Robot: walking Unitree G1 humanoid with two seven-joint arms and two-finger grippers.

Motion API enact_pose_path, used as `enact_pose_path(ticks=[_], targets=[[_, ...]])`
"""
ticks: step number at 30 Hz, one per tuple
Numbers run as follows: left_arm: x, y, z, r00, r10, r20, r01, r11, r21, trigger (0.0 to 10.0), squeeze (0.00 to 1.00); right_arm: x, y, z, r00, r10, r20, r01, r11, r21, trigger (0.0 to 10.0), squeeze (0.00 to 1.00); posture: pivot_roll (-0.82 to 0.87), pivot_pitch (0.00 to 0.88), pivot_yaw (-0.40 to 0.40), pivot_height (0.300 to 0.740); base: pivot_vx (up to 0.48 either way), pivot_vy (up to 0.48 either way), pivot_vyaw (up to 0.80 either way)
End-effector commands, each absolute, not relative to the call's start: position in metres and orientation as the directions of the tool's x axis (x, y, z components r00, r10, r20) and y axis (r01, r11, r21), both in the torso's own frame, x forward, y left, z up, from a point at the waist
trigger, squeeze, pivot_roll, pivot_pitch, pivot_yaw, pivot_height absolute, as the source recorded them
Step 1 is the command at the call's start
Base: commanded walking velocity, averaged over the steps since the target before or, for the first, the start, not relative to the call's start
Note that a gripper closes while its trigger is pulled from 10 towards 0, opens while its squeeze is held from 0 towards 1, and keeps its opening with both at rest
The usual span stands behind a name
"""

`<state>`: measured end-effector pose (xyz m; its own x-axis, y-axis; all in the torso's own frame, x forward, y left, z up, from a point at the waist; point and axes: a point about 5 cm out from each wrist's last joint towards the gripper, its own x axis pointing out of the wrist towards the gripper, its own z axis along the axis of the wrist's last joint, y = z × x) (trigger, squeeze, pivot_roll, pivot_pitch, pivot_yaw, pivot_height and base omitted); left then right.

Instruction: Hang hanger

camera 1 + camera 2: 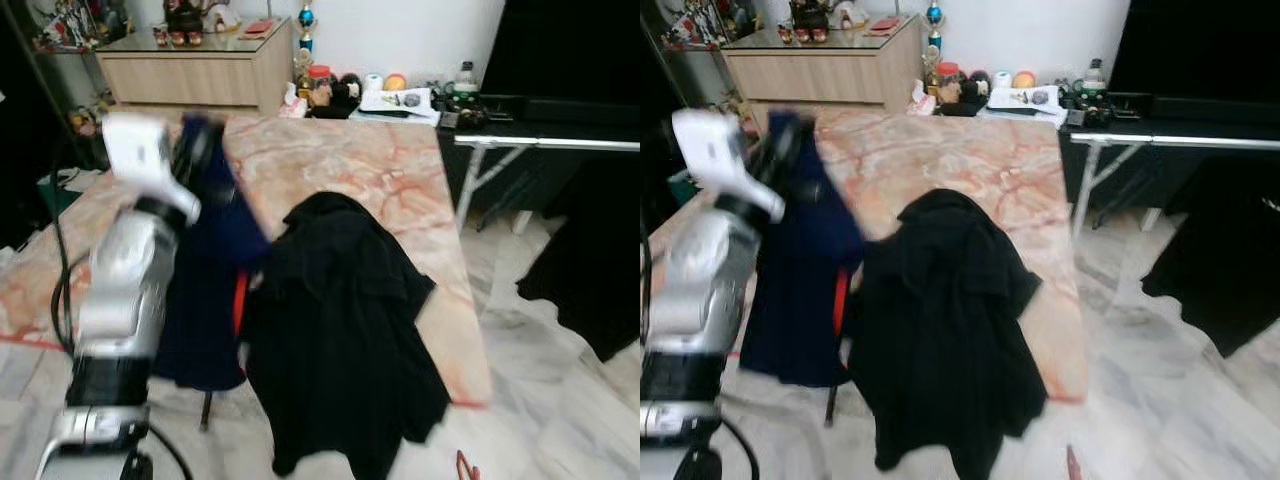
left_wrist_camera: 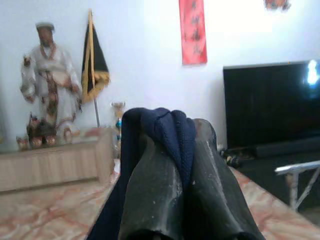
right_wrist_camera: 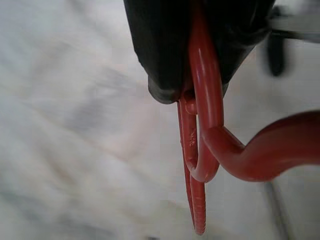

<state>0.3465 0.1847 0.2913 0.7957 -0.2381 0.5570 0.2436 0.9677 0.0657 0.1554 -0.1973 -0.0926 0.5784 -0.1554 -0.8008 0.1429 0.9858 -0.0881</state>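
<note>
Over the marble table's (image 1: 400, 190) near edge — left gripper (image 2: 182, 200) clenching navy garment (image 1: 205, 290), right gripper (image 3: 195, 60) grasping red hanger (image 3: 240, 150).

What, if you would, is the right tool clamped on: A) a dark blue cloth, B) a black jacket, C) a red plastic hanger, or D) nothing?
C: in the right wrist view the right tool is shut on the red hanger, whose hook curls out below the black fingers.
</note>
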Motion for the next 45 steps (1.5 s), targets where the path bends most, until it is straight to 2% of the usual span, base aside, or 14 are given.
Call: enact_pose_path(ticks=[1, 5, 11, 13, 19, 24, 27, 31, 36, 41, 42, 43, 44, 45], targets=[[0.352, 0.171, 0.297, 0.778, -0.292, 0.556, 0.310, 0.948, 0.064, 10.0, 0.00, 0.150, -0.201, -0.094, 0.567, -0.167, -0.807, 0.151, 0.984, -0.098, 10.0, 0.00, 0.11, 0.032, 0.073, 0.740, 0.401, 0.000, 0.00], [0.361, 0.158, 0.293, 0.785, -0.341, 0.517, 0.356, 0.932, 0.073, 10.0, 0.00, 0.149, -0.201, -0.094, 0.565, -0.170, -0.808, 0.158, 0.983, -0.097, 10.0, 0.00, 0.11, 0.026, 0.081, 0.740, 0.395, 0.000, 0.00], [0.356, 0.154, 0.267, 0.819, -0.376, 0.434, 0.399, 0.916, 0.042, 10.0, 0.00, 0.148, -0.201, -0.095, 0.562, -0.170, -0.810, 0.155, 0.983, -0.099, 10.0, 0.00, 0.11, 0.027, 0.079, 0.740, 0.054, 0.000, 0.00], [0.348, 0.150, 0.244, 0.831, -0.434, 0.348, 0.456, 0.890, 0.020, 10.0, 0.00, 0.146, -0.201, -0.096, 0.559, -0.167, -0.812, 0.150, 0.984, -0.099, 10.0, 0.00, 0.12, 0.029, 0.079, 0.740, 0.000, 0.000, 0.00], [0.328, 0.150, 0.190, 0.861, -0.481, 0.166, 0.488, 0.873, -0.001, 10.0, 0.00, 0.145, -0.199, -0.096, 0.557, -0.159, -0.815, 0.139, 0.986, -0.097, 10.0, 0.00, 0.12, 0.030, 0.079, 0.740, 0.000, 0.000, 0.00], [0.305, 0.156, 0.157, 0.895, -0.443, 0.047, 0.446, 0.892, -0.074, 10.0, 0.00, 0.144, -0.199, -0.097, 0.556, -0.157, -0.816, 0.133, 0.986, -0.099, 10.0, 0.00, 0.11, 0.025, 0.088, 0.740, 0.000, 0.000, 0.00], [0.291, 0.158, 0.137, 0.910, -0.414, -0.035, 0.410, 0.909, -0.073, 10.0, 0.00, 0.143, -0.199, -0.097, 0.555, -0.157, -0.817, 0.128, 0.986, -0.103, 10.0, 0.00, 0.11, 0.024, 0.088, 0.740, 0.000, 0.000, 0.00], [0.284, 0.159, 0.134, 0.919, -0.392, -0.047, 0.388, 0.918, -0.078, 10.0, 0.00, 0.143, -0.199, -0.097, 0.554, -0.156, -0.818, 0.124, 0.987, -0.104, 10.0, 0.00, 0.11, 0.023, 0.087, 0.740, 0.000, 0.000, 0.00], [0.288, 0.162, 0.148, 0.935, -0.353, 0.031, 0.354, 0.930, -0.099, 10.0, 0.00, 0.143, -0.197, -0.097, 0.556, -0.151, -0.817, 0.120, 0.988, -0.101, 10.0, 0.00, 0.12, 0.027, 0.084, 0.740, 0.000, 0.000, 0.00], [0.292, 0.165, 0.160, 0.946, -0.314, 0.085, 0.322, 0.940, -0.109, 10.0, 0.08, 0.144, -0.196, -0.097, 0.558, -0.150, -0.816, 0.120, 0.988, -0.099, 10.0, 0.00, 0.12, 0.032, 0.086, 0.740, 0.000, 0.000, 0.00], [0.291, 0.166, 0.160, 0.946, -0.316, 0.077, 0.323, 0.941, -0.100, 10.0, 0.27, 0.144, -0.196, -0.097, 0.559, -0.150, -0.816, 0.121, 0.988, -0.099, 10.0, 0.00, 0.12, 0.035, 0.087, 0.740, 0.000, 0.000, 0.00], [0.291, 0.167, 0.158, 0.947, -0.315, 0.064, 0.319, 0.943, -0.088, 10.0, 0.56, 0.144, -0.196, -0.097, 0.558, -0.150, -0.816, 0.122, 0.988, -0.099, 10.0, 0.00, 0.12, 0.039, 0.087, 0.740, 0.000, 0.000, 0.00], [0.291, 0.167, 0.158, 0.947, -0.315, 0.064, 0.319, 0.943, -0.088, 10.0, 0.56, 0.144, -0.196, -0.097, 0.558, -0.150, -0.816, 0.122, 0.988, -0.099, 10.0, 0.00, 0.12, 0.039, 0.087, 0.740, 0.000, 0.000, 0.00], [0.289, 0.169, 0.155, 0.948, -0.313, 0.052, 0.316, 0.946, -0.074, 10.0, 0.82, 0.144, -0.196, -0.097, 0.558, -0.150, -0.816, 0.121, 0.988, -0.099, 10.0, 0.00, 0.12, 0.040, 0.087, 0.740, 0.000, 0.000, 0.00]])
